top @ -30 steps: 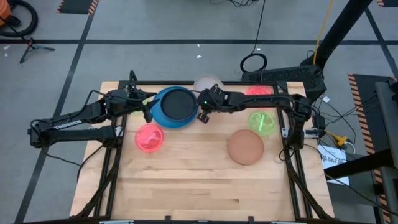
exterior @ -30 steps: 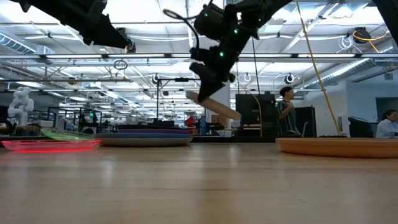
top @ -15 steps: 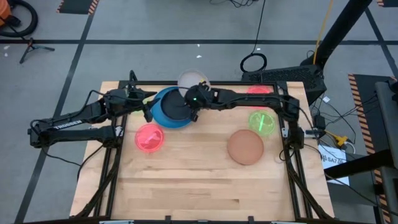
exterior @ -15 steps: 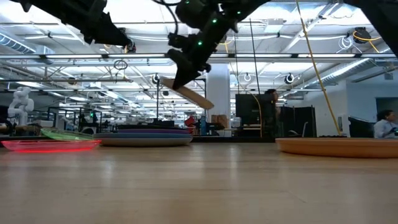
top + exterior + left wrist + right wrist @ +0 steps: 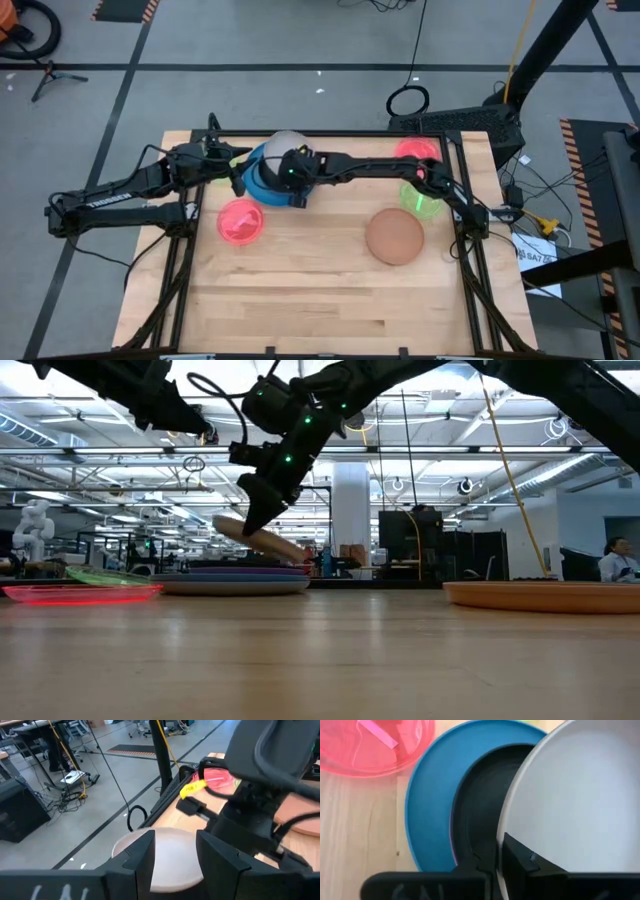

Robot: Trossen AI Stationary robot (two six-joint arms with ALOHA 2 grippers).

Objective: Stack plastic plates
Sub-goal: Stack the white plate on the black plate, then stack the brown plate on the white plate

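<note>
A beige plate [image 5: 285, 146] is carried by my right gripper [image 5: 291, 176], which is shut on it above a stack with a blue plate [image 5: 258, 180] at the bottom and a black plate [image 5: 480, 810] on top. The stack sits flat at the table's far left. In the low view the beige plate [image 5: 262, 540] tilts just above the stack [image 5: 235, 584]. My left gripper [image 5: 236, 176] hovers open beside the stack's left side, touching nothing. A pink plate [image 5: 240, 221], a tan plate [image 5: 395, 236], a green plate [image 5: 421, 196] and another pink plate [image 5: 415, 149] lie flat on the table. My right gripper pinches the beige plate by its rim [image 5: 507, 827], on the edge nearest the table's near side, one finger over the rim and one under it. The fingers [image 5: 256, 508] slant down from above. The plate is lifted clear and tilted, its free edge low over the stack.
A thin green plate [image 5: 100, 575] lies on the table's right side, under the right arm. The right arm [image 5: 380, 165] stretches across the far side of the table. The table's near half [image 5: 320, 300] is bare wood. People stand in the room beyond.
My right gripper has carried the beige plate toward the table's left, from beside the stack to over it, and has come down, so the tilted plate now hangs just above the black plate. The left arm has kept still.
</note>
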